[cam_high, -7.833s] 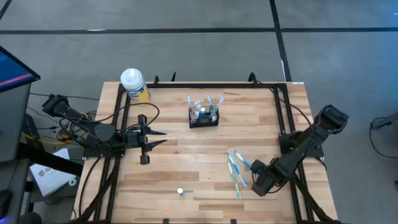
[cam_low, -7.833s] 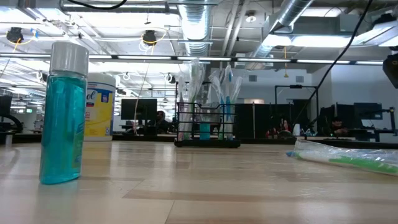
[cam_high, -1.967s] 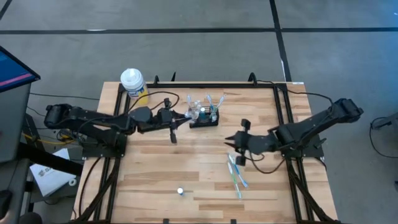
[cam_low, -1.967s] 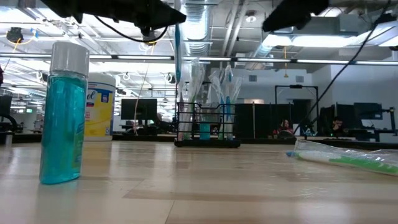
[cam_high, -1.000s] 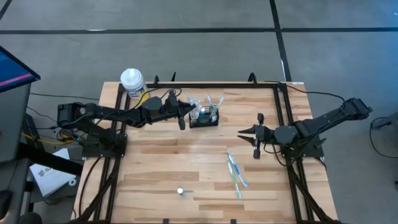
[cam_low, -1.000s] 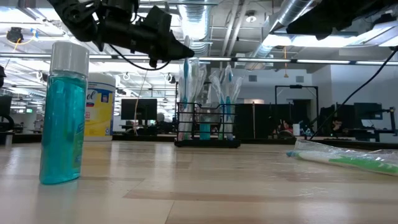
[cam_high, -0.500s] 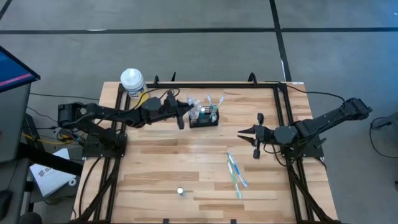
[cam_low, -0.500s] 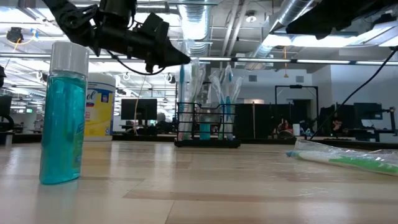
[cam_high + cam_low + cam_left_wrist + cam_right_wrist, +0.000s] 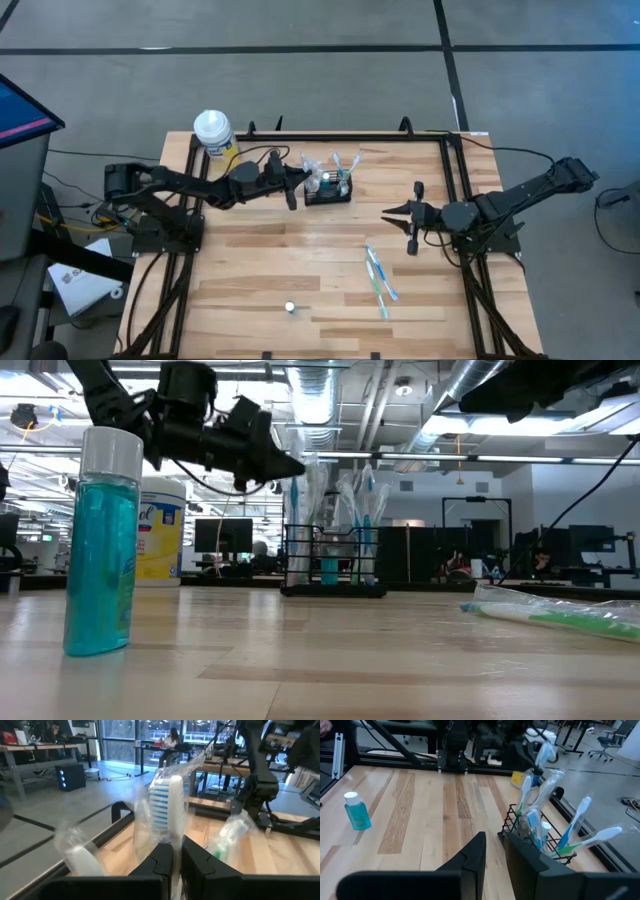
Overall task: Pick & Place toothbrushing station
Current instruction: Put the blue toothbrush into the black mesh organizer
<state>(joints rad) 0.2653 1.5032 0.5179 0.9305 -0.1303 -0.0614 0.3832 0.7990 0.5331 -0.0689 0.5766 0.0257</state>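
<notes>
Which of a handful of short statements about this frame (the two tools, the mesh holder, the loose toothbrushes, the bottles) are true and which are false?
1. The left tool is shut on a wrapped toothbrush beside the black wire-mesh holder. True.
2. The right tool carries a toothbrush. False: it holds nothing and hovers over bare wood to the right of the holder.
3. Wrapped toothbrushes lie flat on the table, nearer the front edge than the holder. True.
4. The small blue bottle has tipped onto its side. False: it stands upright.
5. The holder is empty. False: several wrapped brushes already stand in it.
6. A white-capped yellow bottle stands at the table's far left corner. True.
</notes>
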